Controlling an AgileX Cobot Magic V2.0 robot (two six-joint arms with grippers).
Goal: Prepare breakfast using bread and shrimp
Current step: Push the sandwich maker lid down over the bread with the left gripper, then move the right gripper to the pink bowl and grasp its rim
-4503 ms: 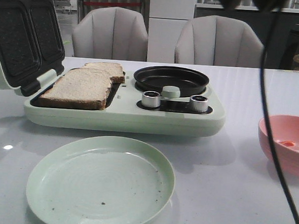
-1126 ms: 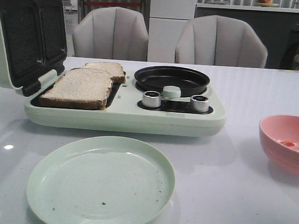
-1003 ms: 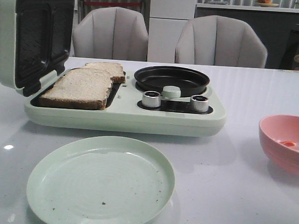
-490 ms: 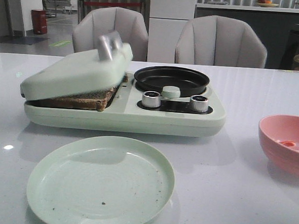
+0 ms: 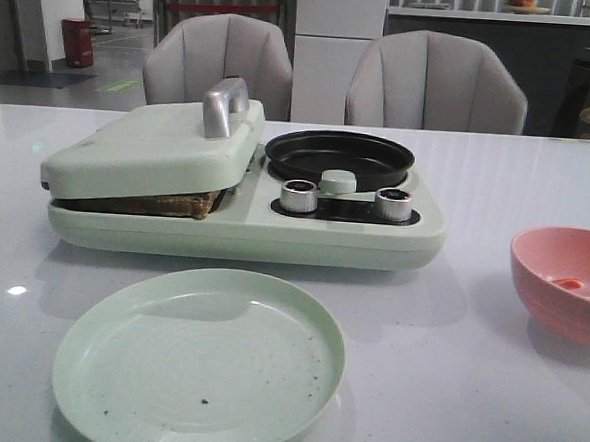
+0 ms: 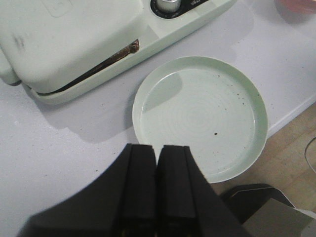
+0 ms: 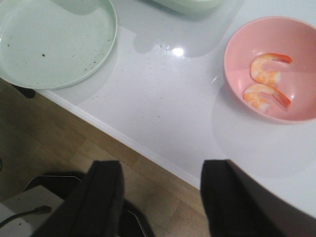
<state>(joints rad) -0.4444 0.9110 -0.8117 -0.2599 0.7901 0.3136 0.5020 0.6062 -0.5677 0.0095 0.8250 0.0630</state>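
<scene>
**Lid down on bread, shrimp still in bowl**

Sandwich maker lid [image 5: 154, 147] is down over the bread [image 5: 166, 205]; only a brown crust edge shows in the gap. Round pan [image 5: 339, 156] holds nothing. Two shrimp [image 7: 266, 81] lie in the pink bowl [image 7: 237, 54], right of the appliance. Green plate [image 5: 198, 360] bare apart from crumbs. Likely left: cook the shrimp, plate everything. Left gripper [image 6: 157, 185] hangs above the near table edge, fingers pressed together, holding nothing. Right gripper [image 7: 160, 197] sits off the table edge, jaws wide apart, nothing held.
</scene>
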